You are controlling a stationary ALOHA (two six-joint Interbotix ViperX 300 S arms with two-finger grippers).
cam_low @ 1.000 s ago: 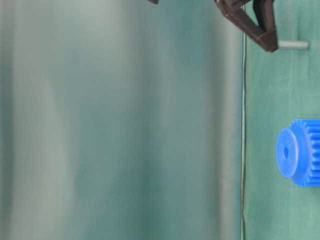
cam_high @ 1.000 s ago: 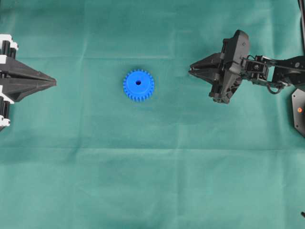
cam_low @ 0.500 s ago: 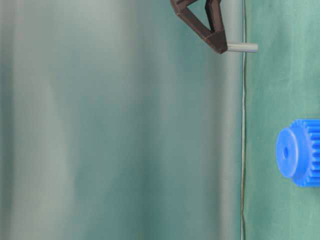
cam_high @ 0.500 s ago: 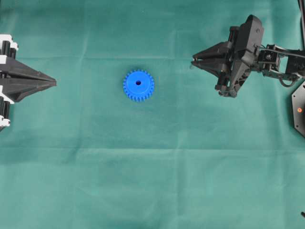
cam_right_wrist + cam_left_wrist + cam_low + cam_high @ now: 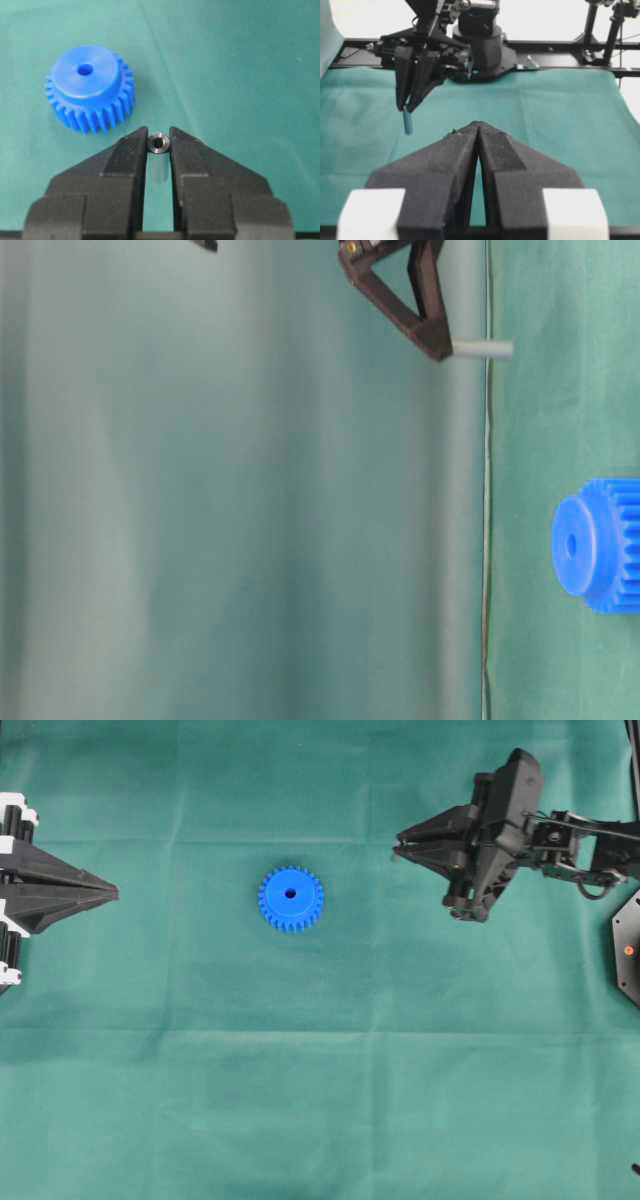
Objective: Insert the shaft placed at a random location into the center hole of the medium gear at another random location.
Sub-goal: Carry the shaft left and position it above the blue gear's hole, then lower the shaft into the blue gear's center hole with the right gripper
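The blue medium gear (image 5: 291, 898) lies flat on the green cloth, its center hole (image 5: 291, 893) facing up. It also shows in the table-level view (image 5: 600, 545) and the right wrist view (image 5: 90, 87), hole (image 5: 85, 69) open. My right gripper (image 5: 400, 848) hovers right of the gear, above the cloth, shut on the silvery shaft (image 5: 159, 143). The shaft sticks out below the fingertips, pointing down (image 5: 482, 349), and also shows in the left wrist view (image 5: 408, 121). My left gripper (image 5: 112, 894) is shut and empty at the left edge, far from the gear (image 5: 478, 125).
Green cloth (image 5: 320, 1070) covers the whole table. A black plate with an orange dot (image 5: 627, 955) sits at the right edge. The right arm's base and a black frame (image 5: 480, 40) stand behind the cloth.
My right gripper has lifted the shaft off the cloth, then shifted slightly toward the gear. The gear and the left gripper have not moved.
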